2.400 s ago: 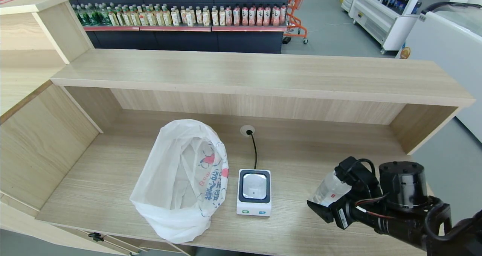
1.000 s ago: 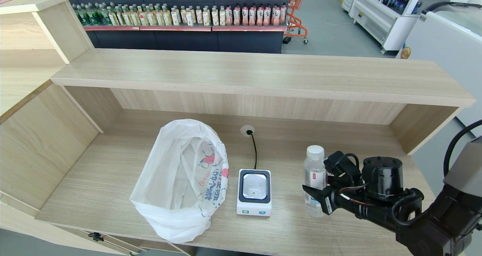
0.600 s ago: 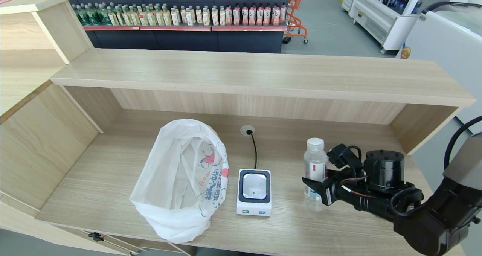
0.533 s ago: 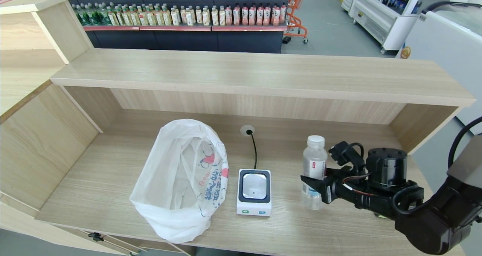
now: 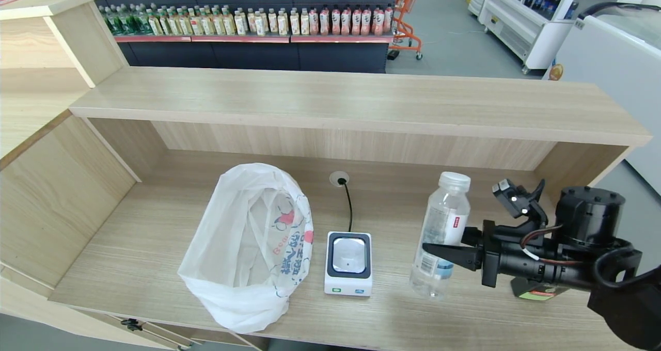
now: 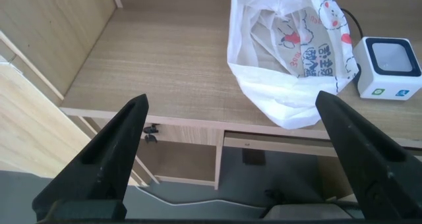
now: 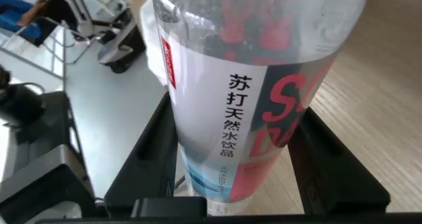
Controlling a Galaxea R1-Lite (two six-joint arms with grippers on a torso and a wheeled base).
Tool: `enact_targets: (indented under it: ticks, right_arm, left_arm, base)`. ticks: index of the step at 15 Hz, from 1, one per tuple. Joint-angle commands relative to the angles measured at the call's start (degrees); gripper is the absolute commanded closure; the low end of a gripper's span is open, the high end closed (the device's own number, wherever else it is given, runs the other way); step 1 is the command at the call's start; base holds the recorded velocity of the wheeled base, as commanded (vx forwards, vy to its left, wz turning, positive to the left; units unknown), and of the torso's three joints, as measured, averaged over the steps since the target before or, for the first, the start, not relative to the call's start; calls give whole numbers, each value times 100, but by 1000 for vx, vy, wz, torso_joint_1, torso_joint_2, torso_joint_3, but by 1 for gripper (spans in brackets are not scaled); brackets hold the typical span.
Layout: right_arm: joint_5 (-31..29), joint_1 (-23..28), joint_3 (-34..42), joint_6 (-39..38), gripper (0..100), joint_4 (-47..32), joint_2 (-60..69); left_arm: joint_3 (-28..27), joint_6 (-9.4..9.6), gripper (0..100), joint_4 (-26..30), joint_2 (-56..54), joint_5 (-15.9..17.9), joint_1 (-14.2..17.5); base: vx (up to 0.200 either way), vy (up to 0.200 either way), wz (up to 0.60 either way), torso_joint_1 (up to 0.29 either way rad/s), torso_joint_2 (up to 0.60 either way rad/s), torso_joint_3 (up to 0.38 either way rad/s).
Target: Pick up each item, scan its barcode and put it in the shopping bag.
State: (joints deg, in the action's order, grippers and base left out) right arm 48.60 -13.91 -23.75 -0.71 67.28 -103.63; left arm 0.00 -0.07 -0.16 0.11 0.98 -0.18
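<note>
Clear plastic water bottle (image 5: 441,235), nearly upright, sits clamped in the right gripper (image 5: 449,250); the scanner (image 5: 349,261) lies near, on the robot's left, window facing up.

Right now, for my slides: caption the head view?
Right gripper holds a tilted water bottle beside the scanner; shopping bag stands open.

White label on the bottle (image 7: 257,99) clamped between the right gripper (image 5: 437,248) jaws: a column of dark Chinese characters, big red letters partly cut off, a small red tag. On the bag (image 5: 227,268), well clear of the jaws: blue characters, red lettering, cartoon print.
</note>
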Motion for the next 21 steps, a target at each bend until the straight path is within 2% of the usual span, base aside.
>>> enact_targets:
  ticks: [1,5,10,15,21]
  right_arm:
    - [299,-42,81,-35,100,-75,326]
    - [562,-543,-33,-79,100,-75,317]
    - [510,-1378,-33,-386,100,-75,344]
    - [554,-1465,-7,-729,100,-83,581]
    - [536,-1597,98,-571,100,-4,599]
  left_arm:
    - [0,-1,0,-2,-2,-1,1]
    - [0,-1,0,-2,-2,-1,1]
    - [0,-1,0,-2,-2,-1,1]
    - [0,-1,0,-2,-2,-1,1]
    - [0,-1,0,-2,-2,-1,1]
  base:
    - [0,0,0,0,0,0]
    - [0,0,0,0,0,0]
    - [0,0,0,0,0,0]
    - [0,0,0,0,0,0]
    - [0,0,0,0,0,0]
